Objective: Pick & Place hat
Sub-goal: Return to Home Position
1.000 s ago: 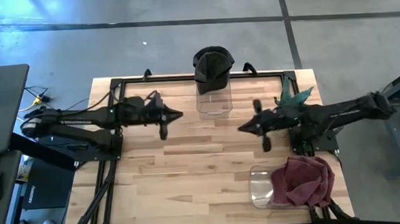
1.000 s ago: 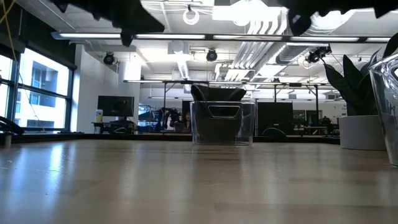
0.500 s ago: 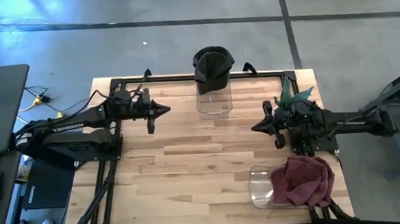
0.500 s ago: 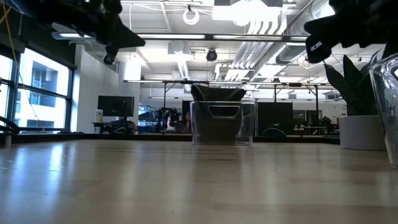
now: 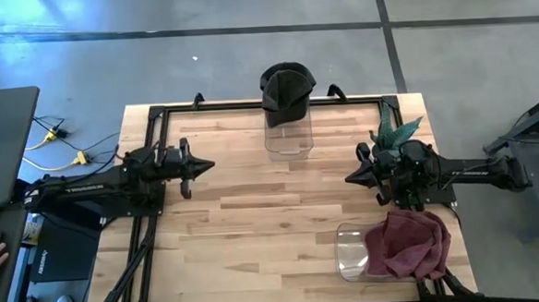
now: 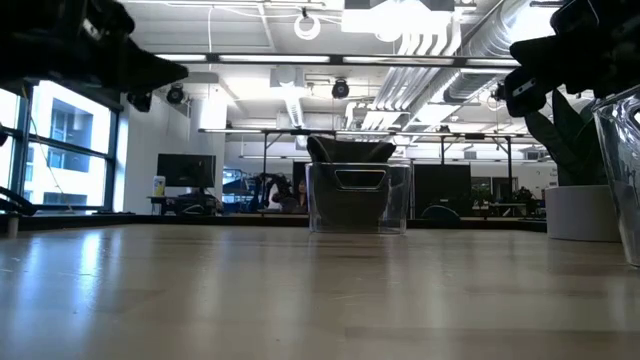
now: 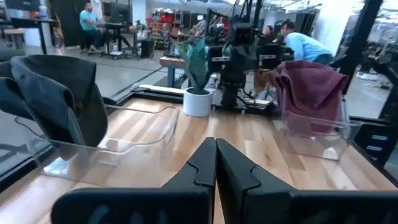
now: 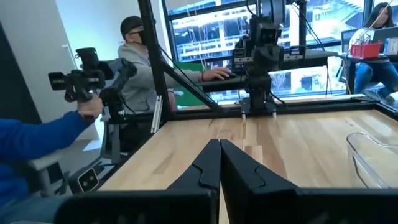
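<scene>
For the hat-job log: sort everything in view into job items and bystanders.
Job: black cap in top bin; maroon cloth in bottom bin; left gripper and right gripper, both shut and empty.
Bystanders: plant; yellow cable.

**Low view: both arms high above the table**

Left end effector (image 6: 168, 72) hangs at upper left, right end effector (image 6: 518, 88) at upper right, both dark silhouettes. Clear bin (image 6: 357, 205) stands mid-frame on the far side, black cap (image 6: 350, 152) poking above its rim. Second bin's wall (image 6: 622, 170) at right edge, potted plant (image 6: 572, 205) just beside it. Wooden table (image 6: 300, 300) fills the foreground.
</scene>
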{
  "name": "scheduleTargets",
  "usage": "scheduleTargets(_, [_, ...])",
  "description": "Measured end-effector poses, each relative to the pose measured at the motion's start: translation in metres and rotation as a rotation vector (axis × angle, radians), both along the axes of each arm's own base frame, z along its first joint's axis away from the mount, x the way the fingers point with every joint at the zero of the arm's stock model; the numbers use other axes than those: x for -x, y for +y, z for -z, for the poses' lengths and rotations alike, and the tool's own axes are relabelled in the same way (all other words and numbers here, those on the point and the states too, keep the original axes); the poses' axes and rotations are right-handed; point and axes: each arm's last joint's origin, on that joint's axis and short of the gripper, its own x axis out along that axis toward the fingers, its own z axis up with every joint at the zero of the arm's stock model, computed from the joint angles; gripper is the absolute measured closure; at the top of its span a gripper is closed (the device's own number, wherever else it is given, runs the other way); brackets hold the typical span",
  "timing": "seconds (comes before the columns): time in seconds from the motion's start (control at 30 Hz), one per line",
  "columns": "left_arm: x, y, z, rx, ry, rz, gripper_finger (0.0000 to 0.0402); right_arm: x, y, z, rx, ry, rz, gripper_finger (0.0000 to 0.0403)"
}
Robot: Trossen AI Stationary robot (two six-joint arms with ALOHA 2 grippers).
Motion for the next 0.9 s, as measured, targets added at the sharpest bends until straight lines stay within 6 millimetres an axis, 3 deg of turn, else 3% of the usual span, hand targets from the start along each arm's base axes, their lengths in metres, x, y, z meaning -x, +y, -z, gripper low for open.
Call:
scheduleTargets(0.27, [0.015, -0.006, 0.026, 0.018, -0.05, 0.04, 0.0401, 0.005, 0.001, -0.003, -0.011, -0.016, -0.056, 0.0403])
scheduleTargets(0.4, [0.023, -0.008, 0.029, 0.029, -0.05, 0.039, 0.0401, 0.014, -0.003, -0.007, -0.067, -0.037, 0.072, 0.0403])
scheduleTargets(0.53, [0.025, -0.008, 0.029, 0.04, -0.03, 0.04, 0.0401, 0.022, -0.006, -0.003, -0.103, -0.016, 0.234, 0.0403])
scheduleTargets(0.77, [0.025, -0.008, 0.03, 0.027, -0.016, 0.031, 0.0401, 0.019, -0.002, 0.015, -0.077, 0.091, 0.255, 0.0403])
scheduleTargets(0.9, [0.024, -0.008, 0.035, 0.027, 0.003, 0.033, 0.0401, 0.015, 0.001, 0.02, -0.053, 0.064, 0.22, 0.0403])
